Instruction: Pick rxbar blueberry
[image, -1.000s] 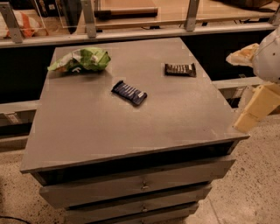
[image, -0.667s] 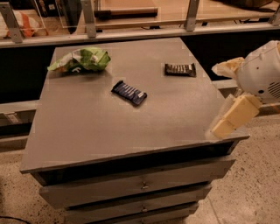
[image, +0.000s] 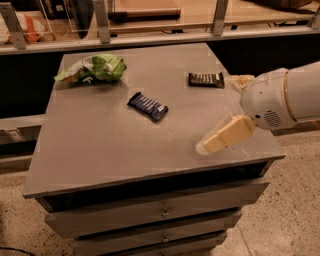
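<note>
The rxbar blueberry (image: 147, 106), a dark navy-blue bar with pale stripes, lies flat and angled near the middle of the grey cabinet top (image: 100, 145). My gripper (image: 218, 114) reaches in from the right, over the top's right side. It is open and empty. One cream finger (image: 227, 135) points down-left towards the front right. The other finger (image: 241, 80) shows next to the white wrist (image: 267, 100). The gripper is to the right of the blue bar, well apart from it.
A brownish-black bar (image: 206, 79) lies at the back right, just left of the upper finger. A green-and-white snack bag (image: 92, 69) lies at the back left. A railing with glass panels (image: 150, 37) runs behind the cabinet. Drawers (image: 160, 212) are below the front edge.
My gripper has moved left from the right edge, in over the cabinet top and closer to the blue bar. The bars and the bag have not moved.
</note>
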